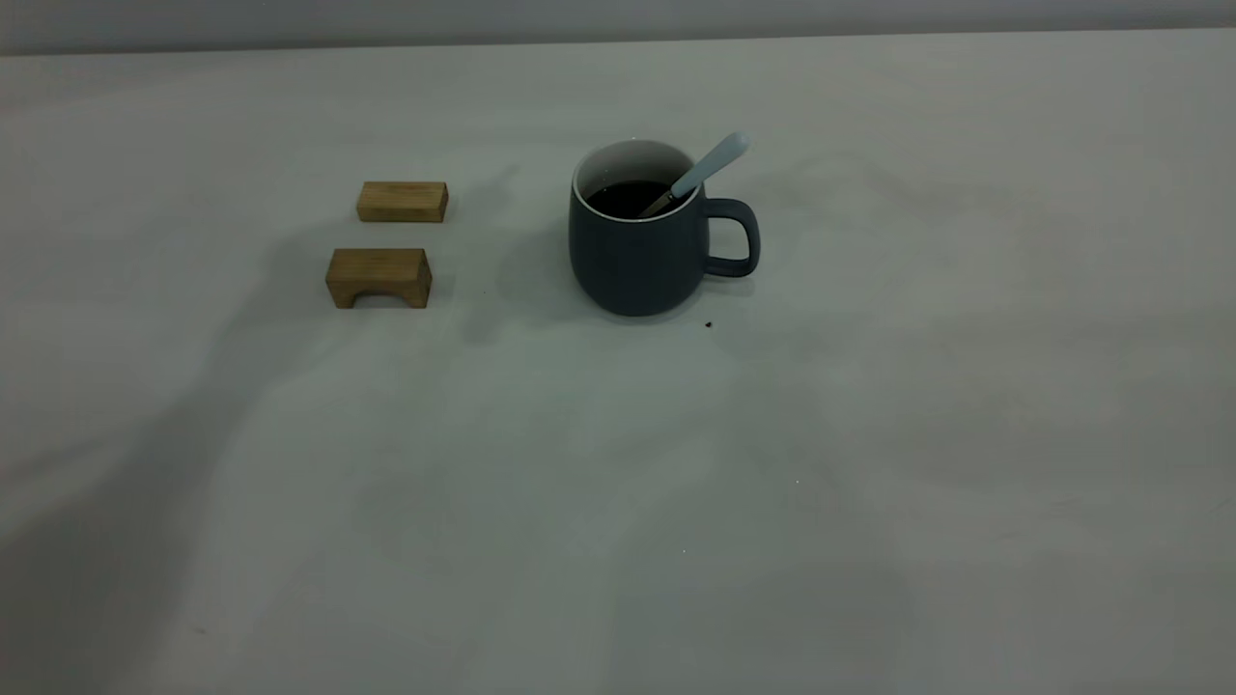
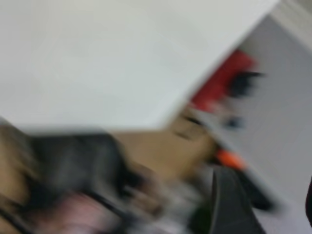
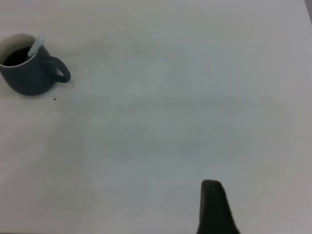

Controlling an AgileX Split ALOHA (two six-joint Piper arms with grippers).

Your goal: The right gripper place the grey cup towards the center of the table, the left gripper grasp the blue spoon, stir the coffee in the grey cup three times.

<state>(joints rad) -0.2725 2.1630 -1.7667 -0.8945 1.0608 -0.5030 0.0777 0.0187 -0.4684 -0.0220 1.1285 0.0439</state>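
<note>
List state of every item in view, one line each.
grey cup: upright on the table, handle toward the right arm's side.
coffee: dark liquid in the cup, below the rim.
blue spoon: bowl in the coffee, handle leaning on the rim, ungripped.
flat wooden block: lying flat, farther back.
arched wooden block: standing, notch down.
right gripper: away from the cup.

spoon (image 1: 710, 169) in cup (image 1: 637, 261), blocks (image 1: 386, 241) left

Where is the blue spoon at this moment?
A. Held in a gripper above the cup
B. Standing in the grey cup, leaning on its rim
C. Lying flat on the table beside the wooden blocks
B: the blue spoon leans on the rim of the grey cup, its bowl in the coffee.
</note>
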